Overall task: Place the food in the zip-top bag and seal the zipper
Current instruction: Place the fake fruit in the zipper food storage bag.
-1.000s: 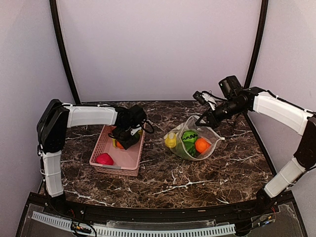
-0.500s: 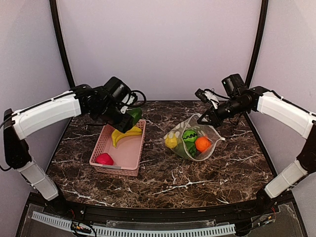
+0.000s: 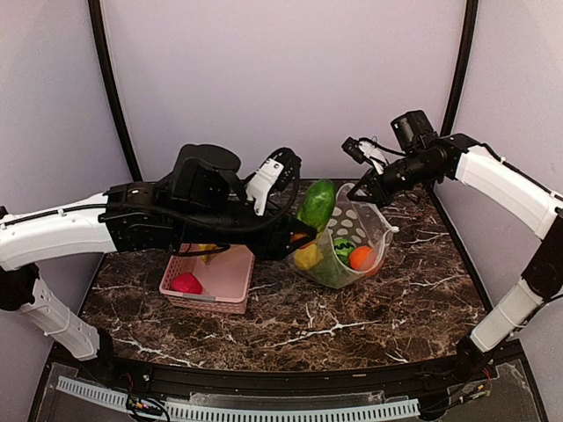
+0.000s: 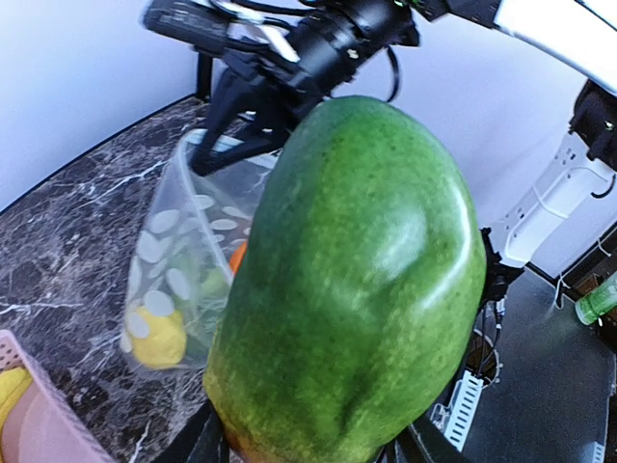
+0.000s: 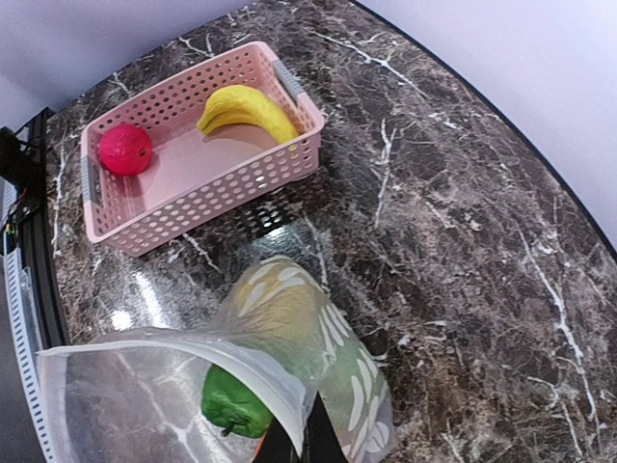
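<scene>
Over marble table, green fruit pinched upright by left tool; right tool pinching bag.

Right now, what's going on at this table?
The left gripper holds a big green fruit in the air, close to the raised mouth of the polka-dot bag. The right gripper pinches the bag's rim and holds it up and open. A yellow piece, a green piece and an orange lie inside it. A banana and a red piece lie in the pink basket, so filling is not yet done and the bag is unsealed.
</scene>
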Available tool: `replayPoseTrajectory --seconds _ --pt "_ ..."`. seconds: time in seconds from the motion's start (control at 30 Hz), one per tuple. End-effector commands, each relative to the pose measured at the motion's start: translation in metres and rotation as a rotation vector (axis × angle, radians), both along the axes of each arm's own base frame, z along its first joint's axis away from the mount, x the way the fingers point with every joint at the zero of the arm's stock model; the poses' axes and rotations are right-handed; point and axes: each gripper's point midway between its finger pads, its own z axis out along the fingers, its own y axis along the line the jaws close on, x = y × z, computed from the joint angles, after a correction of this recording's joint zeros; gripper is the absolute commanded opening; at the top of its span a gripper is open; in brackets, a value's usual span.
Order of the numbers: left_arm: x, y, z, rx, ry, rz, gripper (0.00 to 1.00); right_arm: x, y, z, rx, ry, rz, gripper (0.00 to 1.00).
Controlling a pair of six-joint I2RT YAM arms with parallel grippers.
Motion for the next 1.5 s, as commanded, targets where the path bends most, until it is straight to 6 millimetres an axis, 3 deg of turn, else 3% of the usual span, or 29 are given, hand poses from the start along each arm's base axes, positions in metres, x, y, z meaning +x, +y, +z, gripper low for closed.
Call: replayPoseTrajectory --seconds 0.0,0.1,0.23,0.47,0.53,0.7,0.73,1.07,1.23,1.27,1.47 --pt "-0.017 -0.034 0.012 -0.100 -0.027 -0.054 0.38 0.037 -0.002 0.014 -0.042 -0.078 -0.064 0.00" --pt "-0.026 -0.040 0.007 -0.092 -0.030 -0.054 0.38 0.064 -0.010 0.035 -0.030 -0.092 -0.151 0.00" --pt "-0.028 -0.040 -0.004 -0.088 -0.010 -0.034 0.37 0.060 -0.004 0.040 0.033 -0.045 -0.178 0.00" --pt "-0.032 -0.038 -0.028 -0.069 0.040 -0.005 0.37 0.024 0.001 -0.035 -0.004 0.058 -0.117 0.00" --pt "-0.032 -0.039 -0.037 -0.057 0.073 0.008 0.37 0.011 0.005 -0.042 0.013 0.096 -0.079 0.00" --pt "-0.029 -0.049 -0.066 -0.009 0.162 0.047 0.38 -0.009 0.010 -0.032 0.069 0.107 -0.019 0.00" --pt "-0.030 -0.053 -0.064 -0.021 0.187 0.050 0.37 -0.012 0.010 -0.031 0.075 0.108 -0.013 0.00" --pt "-0.025 -0.084 -0.098 -0.118 0.524 0.066 0.35 -0.023 0.012 -0.015 0.124 0.114 0.004 0.00" --pt "-0.005 -0.085 -0.100 -0.211 0.645 0.157 0.34 -0.027 0.014 -0.019 0.132 0.130 0.026 0.00" --pt "-0.001 -0.087 -0.092 -0.259 0.653 0.159 0.35 -0.030 0.015 -0.017 0.139 0.133 0.035 0.00" --pt "0.031 -0.084 -0.088 -0.434 0.792 0.256 0.36 -0.035 0.016 -0.007 0.156 0.112 0.048 0.00"
